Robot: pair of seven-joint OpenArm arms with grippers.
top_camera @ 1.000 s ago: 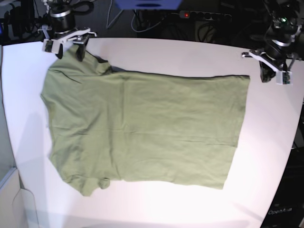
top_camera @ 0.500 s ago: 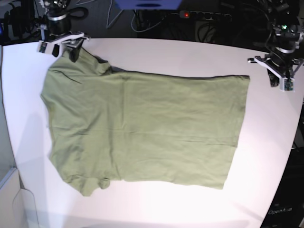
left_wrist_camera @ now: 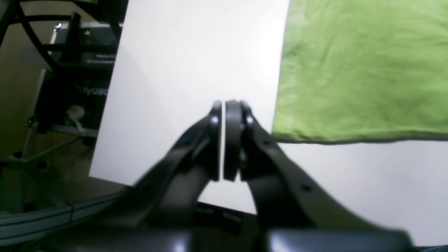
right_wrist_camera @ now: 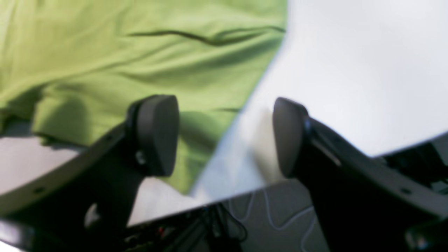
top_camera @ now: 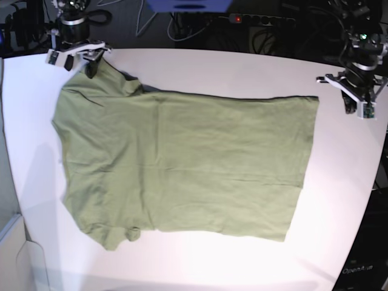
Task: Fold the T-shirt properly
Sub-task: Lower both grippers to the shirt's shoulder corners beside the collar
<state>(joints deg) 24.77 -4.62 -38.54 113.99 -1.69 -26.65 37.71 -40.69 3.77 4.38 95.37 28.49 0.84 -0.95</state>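
The olive-green T-shirt (top_camera: 182, 163) lies spread flat on the white table (top_camera: 242, 70), with its sleeves to the left and its hem to the right. My right gripper (top_camera: 77, 62) hovers at the far left corner by the upper sleeve. In the right wrist view it (right_wrist_camera: 224, 136) is open, with one pad (right_wrist_camera: 157, 133) over the sleeve cloth (right_wrist_camera: 140, 52) and the other over bare table. My left gripper (top_camera: 357, 108) hangs off the hem's far right corner. Seen from the left wrist, it (left_wrist_camera: 223, 115) is shut on nothing, just beside the hem corner (left_wrist_camera: 360, 66).
Cables and a power strip (top_camera: 260, 19) lie behind the table's far edge. A black box (top_camera: 367, 260) sits beyond the rounded right edge. A dark stand (left_wrist_camera: 73, 70) is below the table edge in the left wrist view.
My right gripper has moved down and left, still above the upper sleeve. My left gripper has shifted slightly right, away from the hem corner. The shirt has not moved.
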